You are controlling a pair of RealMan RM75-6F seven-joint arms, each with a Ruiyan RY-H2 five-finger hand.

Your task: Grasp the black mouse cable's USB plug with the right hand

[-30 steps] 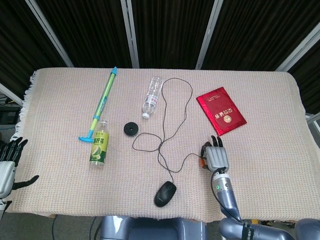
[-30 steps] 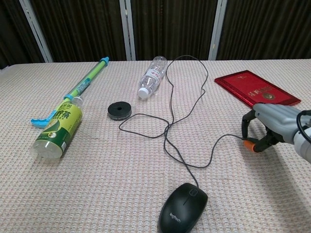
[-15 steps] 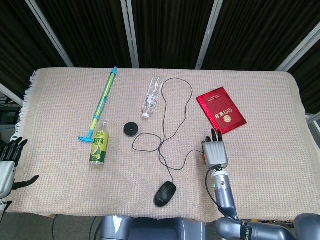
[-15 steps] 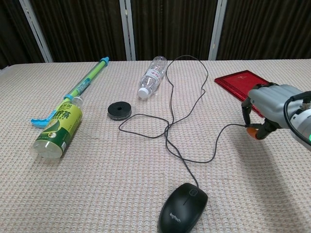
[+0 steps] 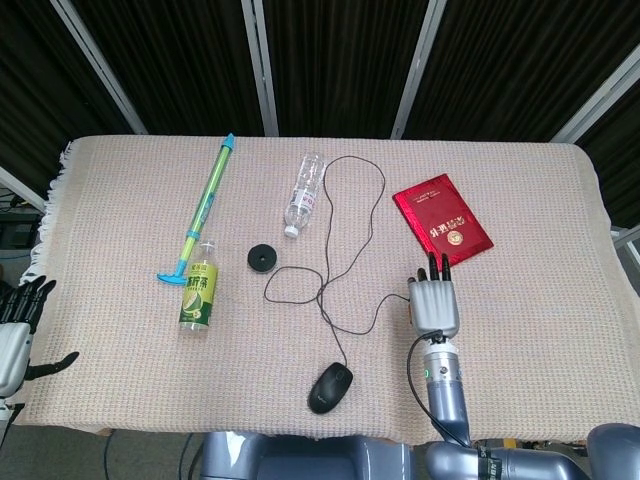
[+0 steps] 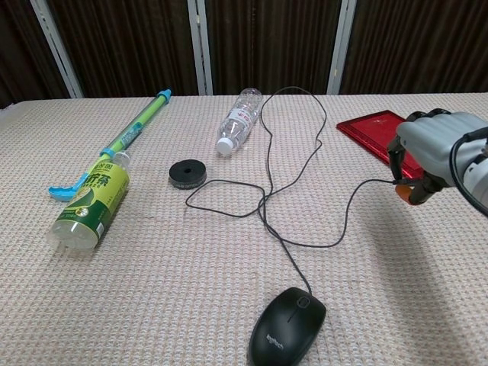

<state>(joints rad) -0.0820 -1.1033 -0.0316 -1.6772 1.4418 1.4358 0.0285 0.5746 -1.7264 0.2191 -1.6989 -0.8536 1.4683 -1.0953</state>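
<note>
The black mouse (image 5: pixel 330 387) (image 6: pixel 287 326) lies near the table's front edge. Its thin black cable (image 5: pixel 352 215) (image 6: pixel 293 162) loops back past the clear bottle and runs to my right hand (image 5: pixel 433 305) (image 6: pixel 436 154). That hand pinches the cable's plug end (image 6: pixel 402 185), an orange-tipped piece between thumb and fingers, lifted off the cloth; the last stretch of cable hangs in the air. In the head view the plug is hidden under the hand. My left hand (image 5: pixel 18 325) hovers at the table's left front corner, fingers spread, holding nothing.
A red booklet (image 5: pixel 442 221) (image 6: pixel 381 130) lies just behind my right hand. A clear bottle (image 5: pixel 305 194), a black disc (image 5: pixel 262 258), a green-labelled bottle (image 5: pixel 200 290) and a green-and-blue tube (image 5: pixel 206 206) lie on the beige cloth (image 5: pixel 540 300).
My right hand has risen and drawn away from the mouse with the plug, pulling the cable's end off the cloth and straightening its last loop. The left hand has not moved.
</note>
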